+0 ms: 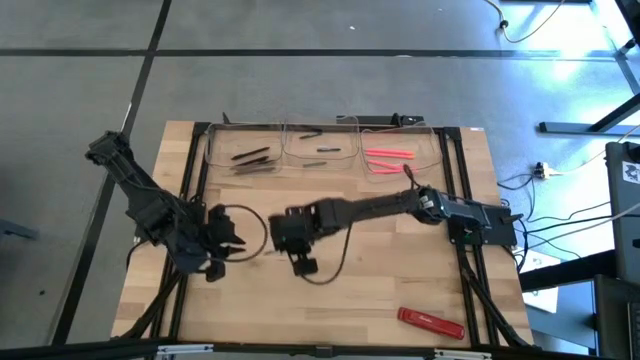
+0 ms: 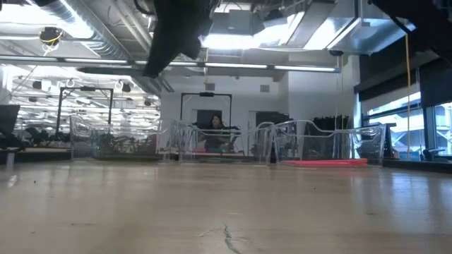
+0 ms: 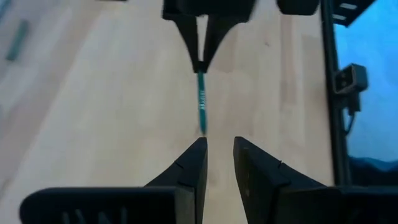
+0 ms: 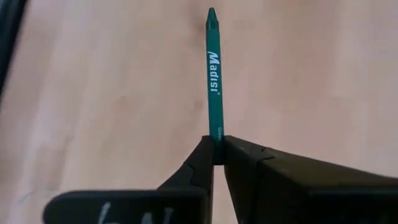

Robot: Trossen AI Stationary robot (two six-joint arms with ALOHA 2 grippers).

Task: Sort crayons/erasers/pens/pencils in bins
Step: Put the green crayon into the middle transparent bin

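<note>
My right gripper [image 4: 217, 149] hangs over the middle of the table [image 1: 303, 266], shut on a green crayon [image 4: 214, 68]. The left wrist view also shows this crayon [image 3: 202, 106] below the right gripper's fingers. My left gripper [image 3: 219, 155] stands open to the left of it [image 1: 235, 243], with nothing between its fingers. Three clear bins stand along the far edge. The left bin [image 1: 245, 155] holds black-brown sticks, the middle bin [image 1: 320, 150] grey-green ones, and the right bin [image 1: 395, 155] pink-red ones. My right gripper pinches the crayon's blunt end [image 4: 217, 134] between its two fingertips. The fingers slant downward, and the crayon sticks out in line with them, its pointed tip [image 4: 212, 12] away from the gripper. The crayon is lifted clear of the table.
A flat red bar [image 1: 432, 322] lies near the front right corner. Black frame rails [image 1: 195, 170] run along the table's left and right sides. The wooden top [image 1: 380, 270] is bare between the arms and the bins. A person [image 2: 214, 127] sits in the room beyond.
</note>
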